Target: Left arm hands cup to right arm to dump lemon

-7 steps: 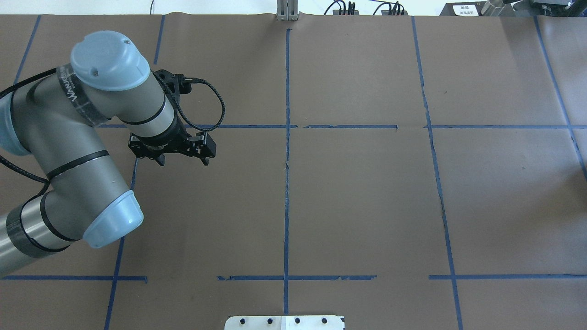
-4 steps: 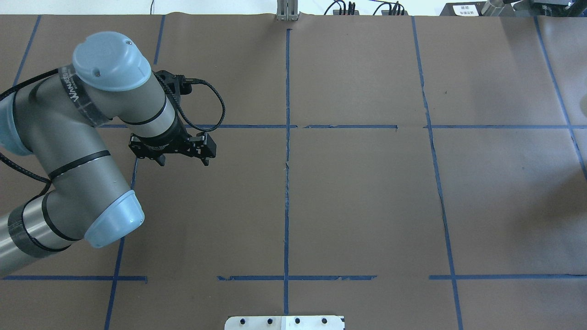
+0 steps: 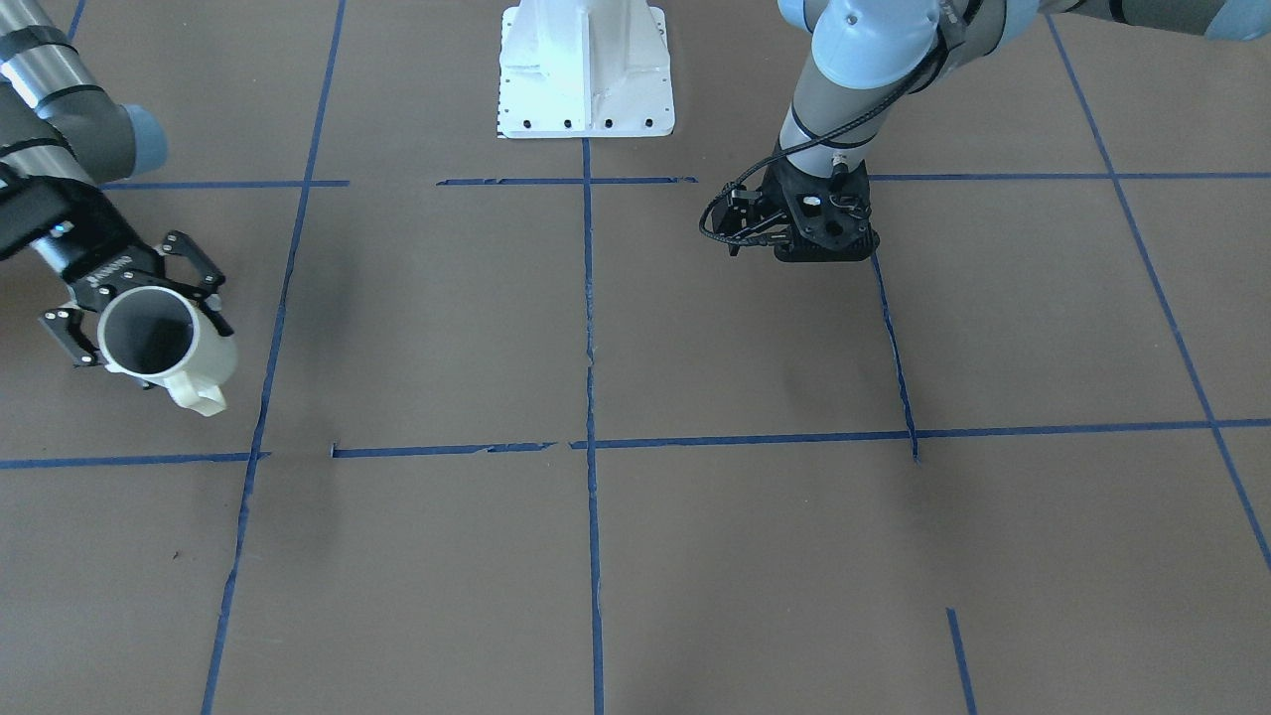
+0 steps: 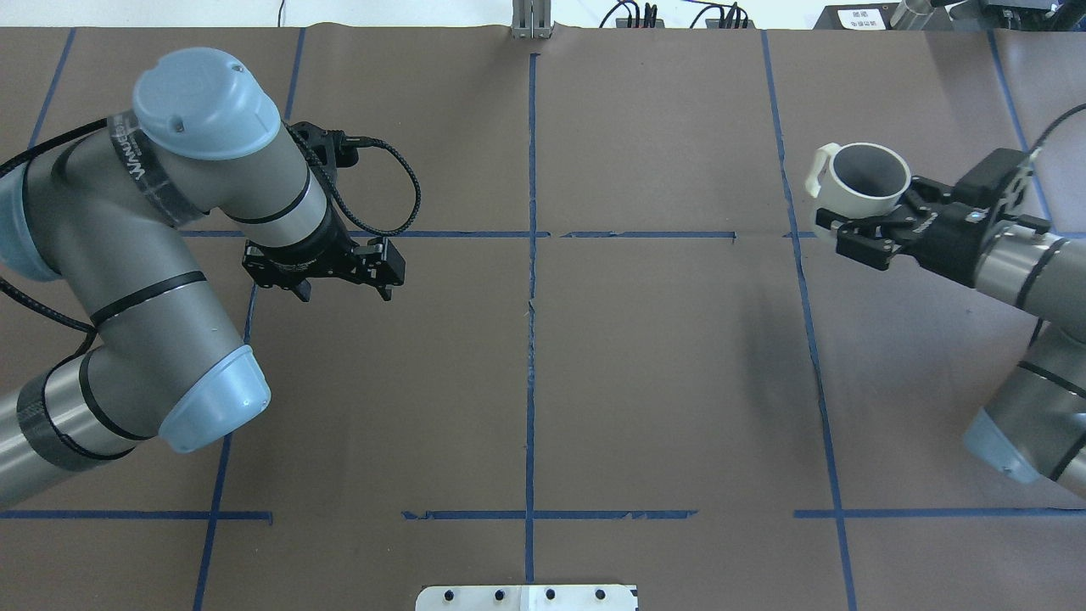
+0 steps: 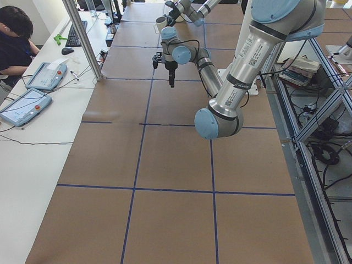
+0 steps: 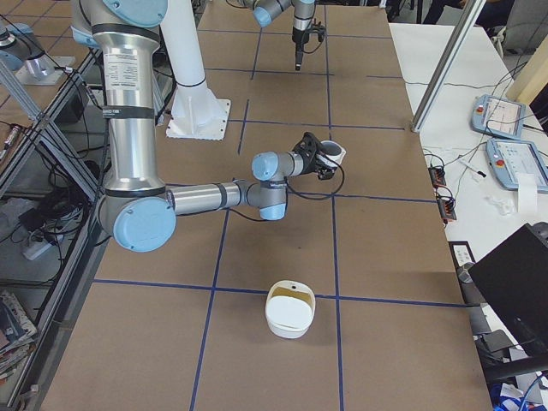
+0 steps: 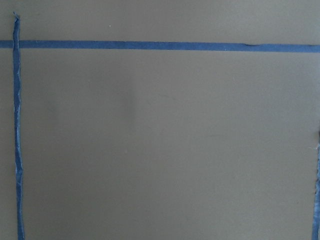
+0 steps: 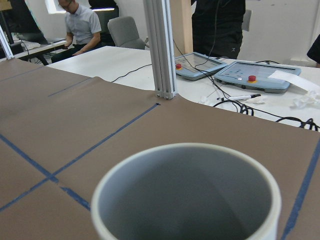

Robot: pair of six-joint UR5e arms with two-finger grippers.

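Note:
My right gripper point(image 4: 878, 212) is shut on the cup point(image 4: 865, 180), a white mug with a grey inside and a loop handle. It holds the cup above the right part of the table, mouth up and slightly tilted. The cup also shows in the front view point(image 3: 164, 343), the exterior right view point(image 6: 330, 154) and the right wrist view point(image 8: 185, 200), where the visible part of its inside is bare. The lemon shows in no view. My left gripper point(image 4: 342, 293) points straight down over the left part of the table, open and empty, far from the cup.
The table point(image 4: 662, 382) is covered in brown paper with blue tape lines. A white bowl with a pale yellow inside point(image 6: 289, 318) stands near the right end. The white robot base point(image 3: 586, 70) is at the near edge. Side tables with pendants point(image 6: 505, 137) and seated people lie beyond the far edge.
My right arm has come into the overhead view from the right, with the cup in its gripper. My left arm has shifted only slightly.

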